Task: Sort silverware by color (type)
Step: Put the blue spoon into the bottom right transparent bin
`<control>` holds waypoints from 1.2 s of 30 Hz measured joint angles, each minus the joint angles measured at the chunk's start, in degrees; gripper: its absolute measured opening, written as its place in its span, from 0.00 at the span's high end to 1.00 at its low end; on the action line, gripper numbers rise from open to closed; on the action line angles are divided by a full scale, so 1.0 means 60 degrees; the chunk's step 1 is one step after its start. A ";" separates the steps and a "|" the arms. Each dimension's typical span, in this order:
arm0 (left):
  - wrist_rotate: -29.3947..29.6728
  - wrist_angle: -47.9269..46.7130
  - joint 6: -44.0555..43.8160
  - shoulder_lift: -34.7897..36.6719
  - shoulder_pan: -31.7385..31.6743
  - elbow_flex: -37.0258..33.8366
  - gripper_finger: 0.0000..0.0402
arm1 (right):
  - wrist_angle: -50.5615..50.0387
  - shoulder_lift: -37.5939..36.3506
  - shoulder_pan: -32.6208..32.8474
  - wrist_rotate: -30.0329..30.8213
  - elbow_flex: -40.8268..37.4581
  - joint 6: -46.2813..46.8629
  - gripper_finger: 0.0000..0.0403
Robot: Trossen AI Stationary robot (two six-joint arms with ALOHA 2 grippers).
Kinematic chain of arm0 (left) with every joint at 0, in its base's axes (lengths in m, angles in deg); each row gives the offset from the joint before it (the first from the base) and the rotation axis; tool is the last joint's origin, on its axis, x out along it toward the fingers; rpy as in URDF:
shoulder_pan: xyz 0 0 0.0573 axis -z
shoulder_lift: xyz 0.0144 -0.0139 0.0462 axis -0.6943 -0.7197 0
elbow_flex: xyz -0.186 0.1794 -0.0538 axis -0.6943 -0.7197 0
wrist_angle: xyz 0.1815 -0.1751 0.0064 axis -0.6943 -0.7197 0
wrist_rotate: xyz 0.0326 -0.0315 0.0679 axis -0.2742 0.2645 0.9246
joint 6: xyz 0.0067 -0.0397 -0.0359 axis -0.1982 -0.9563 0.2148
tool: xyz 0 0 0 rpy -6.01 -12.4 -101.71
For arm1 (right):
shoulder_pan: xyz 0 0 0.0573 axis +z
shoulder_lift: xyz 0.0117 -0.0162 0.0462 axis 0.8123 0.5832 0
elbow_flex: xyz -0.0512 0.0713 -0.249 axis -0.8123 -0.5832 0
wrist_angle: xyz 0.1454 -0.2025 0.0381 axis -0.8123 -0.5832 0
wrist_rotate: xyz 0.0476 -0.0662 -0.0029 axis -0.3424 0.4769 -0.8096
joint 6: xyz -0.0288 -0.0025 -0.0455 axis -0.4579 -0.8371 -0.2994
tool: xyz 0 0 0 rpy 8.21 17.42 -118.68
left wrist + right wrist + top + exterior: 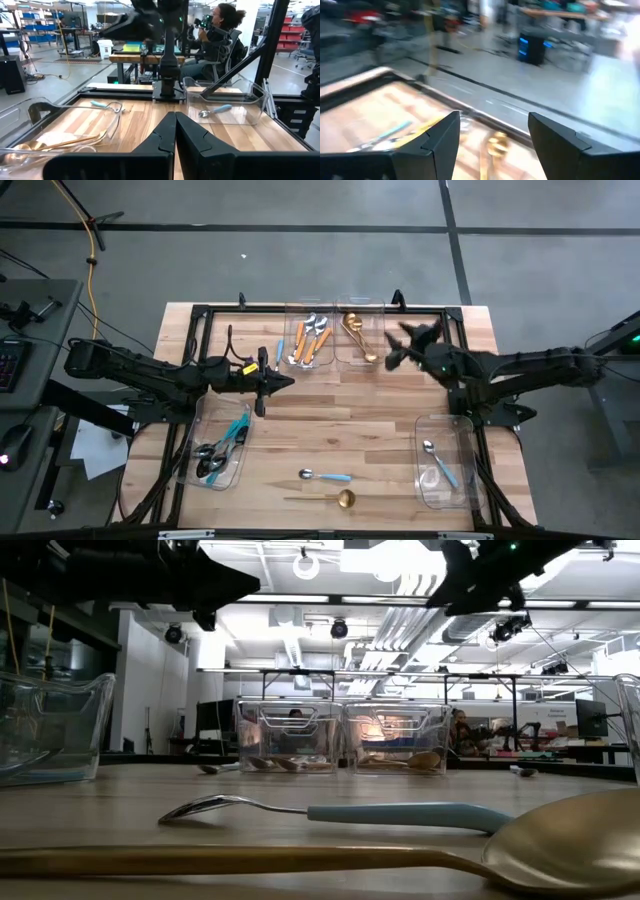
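Note:
The silverware is spread over four clear bins and the table. Orange-handled spoons (pixel 310 340) and gold spoons (pixel 355 330) lie in the two far bins. Dark-headed, blue-handled pieces (pixel 220 450) lie in the near-left bin. One light-blue-handled spoon (pixel 438 460) lies in the near-right bin. A light-blue spoon (pixel 325 476) and a gold spoon (pixel 335 499) lie flat on the wood near the near edge. My right gripper (pixel 398 345) hovers open beside the gold bin, with bare wood below it. My left gripper (pixel 285 383) hangs shut and empty above the table's left-middle.
The bins' clear walls stand up from the table: far pair (pixel 340 735), near-left (pixel 50 725), near-right (pixel 222 102). A black frame (pixel 200 315) runs along the table's edges. Bare wood lies between the arms in the middle. A person sits beyond the table (pixel 215 35).

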 joint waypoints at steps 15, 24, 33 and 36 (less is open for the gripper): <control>0.0358 -0.0368 -0.0102 0.0000 0.0003 0.0000 1.00 | -0.3249 0.0004 -0.2875 -0.0249 -0.1436 0.5867 0.45; 0.0358 -0.0324 -0.0102 0.0000 0.0000 0.0004 1.00 | -0.2953 0.0004 -0.3772 -0.0485 -0.3165 0.8239 0.45; 0.0373 -0.0174 -0.0011 0.0000 0.0000 0.0007 1.00 | -0.2113 0.0007 -0.4157 -0.1016 -0.4056 0.8316 0.45; 0.0373 -0.0125 0.0003 0.0000 0.0000 0.0007 1.00 | -0.1977 0.0137 -0.4286 -0.1128 -0.4236 0.8630 0.45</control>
